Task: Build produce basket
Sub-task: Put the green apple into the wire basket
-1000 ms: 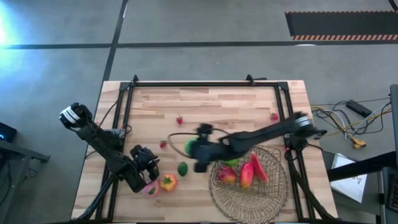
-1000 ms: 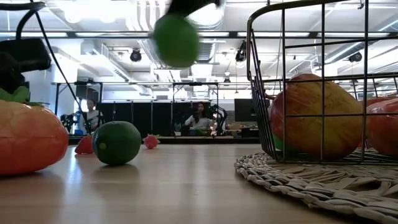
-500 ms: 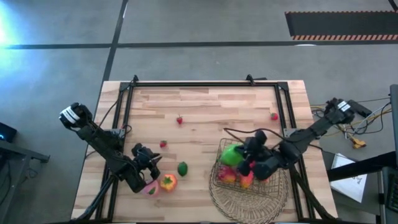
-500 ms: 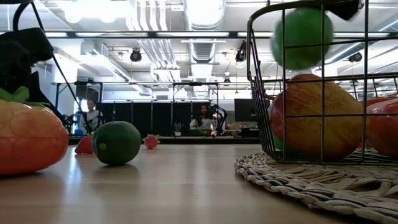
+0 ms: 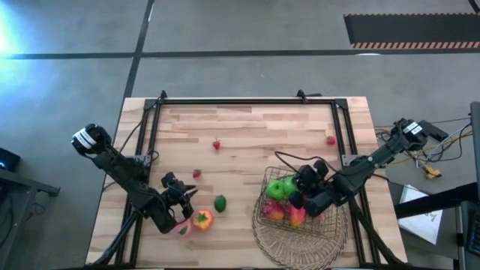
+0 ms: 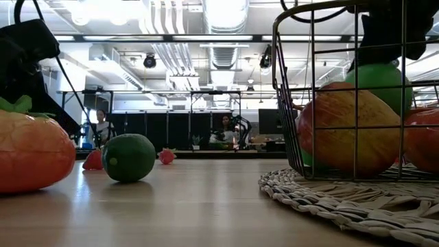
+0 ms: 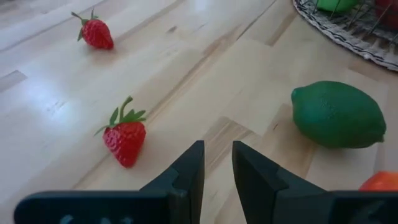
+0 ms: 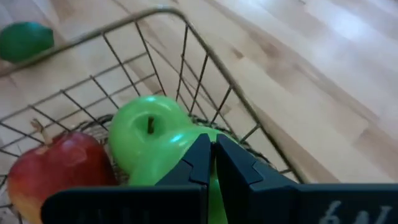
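The copper wire basket (image 5: pixel 330 223) stands on a round woven mat (image 5: pixel 296 244) at the table's near right, holding a red-yellow apple (image 6: pixel 339 130) and other reddish pieces. My right gripper (image 5: pixel 292 193) hangs inside it, shut, right over a green apple (image 5: pixel 277 187). My left gripper (image 5: pixel 189 196) waits near the table's near left, slightly open with nothing between its fingers. Beside it lie a lime (image 5: pixel 220 202), an orange tomato-like piece (image 5: pixel 202 219) and a pink piece (image 5: pixel 181 227). Strawberries (image 5: pixel 196 173) (image 5: pixel 217 145) (image 5: pixel 331 139) lie scattered on the wood. My right gripper (image 8: pixel 213 152) comes from above, slanting down into the basket, with its shut fingertips just over the green apple. The apple (image 6: pixel 381 82) sits below the fingers, resting on the red-yellow apple in the basket.
Black frame rails (image 5: pixel 150 142) run along the table's left, far and right sides. The basket's wire wall (image 8: pixel 93 37) rises around my right gripper. The middle and far part of the wooden top holds only the small strawberries.
My right gripper has carried the green apple from above the table's middle toward the right edge, over the basket's rim, then down into the basket. The apple, lifted clear a second ago, now rests on the fruit inside.
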